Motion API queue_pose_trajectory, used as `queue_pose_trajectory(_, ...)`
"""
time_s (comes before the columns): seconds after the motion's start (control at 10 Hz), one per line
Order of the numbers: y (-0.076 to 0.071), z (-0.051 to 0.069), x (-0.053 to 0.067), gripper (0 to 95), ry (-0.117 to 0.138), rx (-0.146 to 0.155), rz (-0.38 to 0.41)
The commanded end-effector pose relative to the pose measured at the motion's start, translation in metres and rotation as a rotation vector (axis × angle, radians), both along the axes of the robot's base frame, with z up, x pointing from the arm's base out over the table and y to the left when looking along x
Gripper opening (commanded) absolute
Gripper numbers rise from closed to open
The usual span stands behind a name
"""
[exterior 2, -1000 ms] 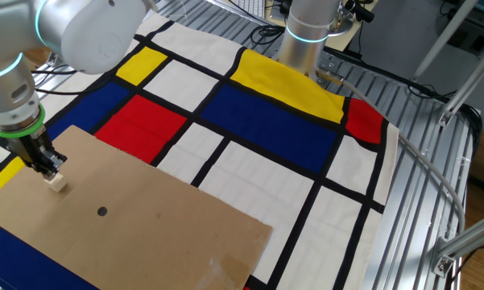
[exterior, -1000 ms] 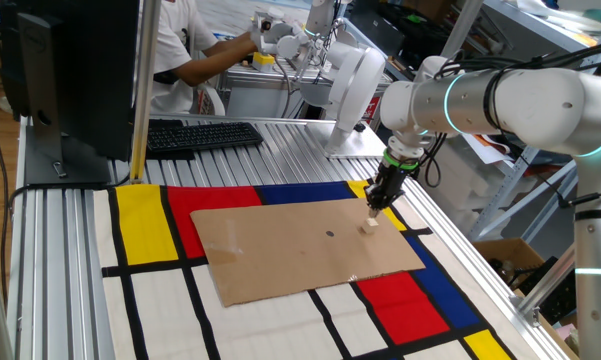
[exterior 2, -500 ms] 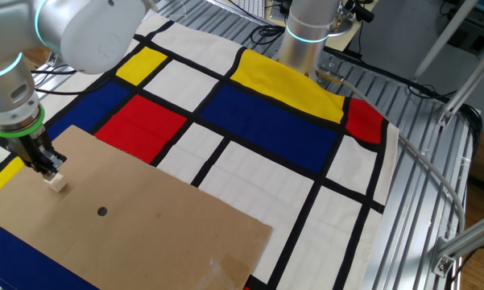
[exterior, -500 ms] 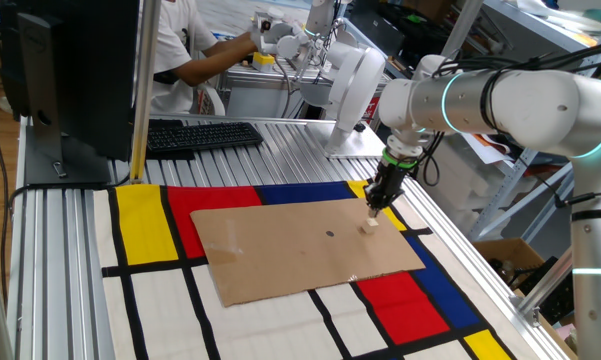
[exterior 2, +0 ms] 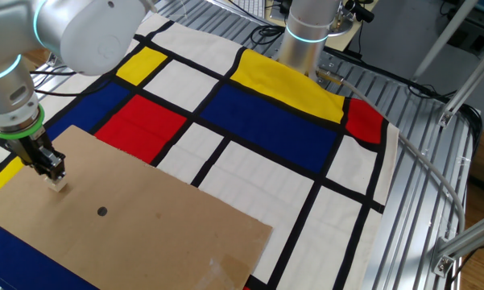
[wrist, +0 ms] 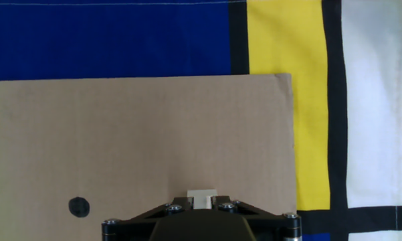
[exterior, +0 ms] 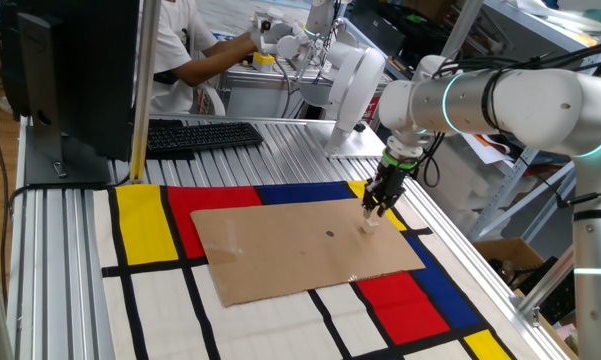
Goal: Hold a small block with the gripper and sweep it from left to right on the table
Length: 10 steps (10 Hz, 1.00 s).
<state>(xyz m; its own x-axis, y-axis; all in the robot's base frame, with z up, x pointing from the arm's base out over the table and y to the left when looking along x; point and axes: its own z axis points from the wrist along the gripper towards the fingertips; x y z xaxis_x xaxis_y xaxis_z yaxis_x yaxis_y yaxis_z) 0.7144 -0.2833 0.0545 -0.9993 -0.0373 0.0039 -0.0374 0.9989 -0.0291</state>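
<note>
I see the gripper (exterior: 373, 209) pointing straight down at the right of one fixed view, over the right end of a brown cardboard sheet (exterior: 300, 250) that lies on the worktop (exterior: 40, 250), which is covered by a coloured mat (exterior: 150, 225). The small block (exterior: 370, 224), a tiny pale cube, sits on the cardboard directly under the fingertips. In the other fixed view, at the left edge, the gripper's jaws look slightly apart around the top of the block; whether they touch it I cannot tell. The hand view shows only the block's top peeking above the black gripper body at the bottom centre, near the cardboard's right edge. A small dark dot (exterior: 330, 235) marks the cardboard to the block's left.

My worry: with the jaws loosened, any sideways move would likely leave the block behind or tip it. If I lift unevenly, a finger could drag the cube off the cardboard edge.
</note>
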Motion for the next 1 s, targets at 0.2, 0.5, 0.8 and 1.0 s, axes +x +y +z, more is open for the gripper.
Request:
queue_pose_trajectory(0.2, 0.0002, -0.0013, 0.0017, 38.0, 0.002, 0.004, -0.002)
queue_pose_trajectory(0.5, 0.0004, -0.0024, 0.0023, 38.0, 0.001, 0.003, -0.003)
queue_pose_trajectory(0.8, 0.0006, -0.0037, 0.0029, 38.0, 0.003, 0.003, -0.003)
queue_pose_trajectory(1.0, 0.0011, -0.0049, 0.0032, 38.0, 0.003, 0.003, -0.004)
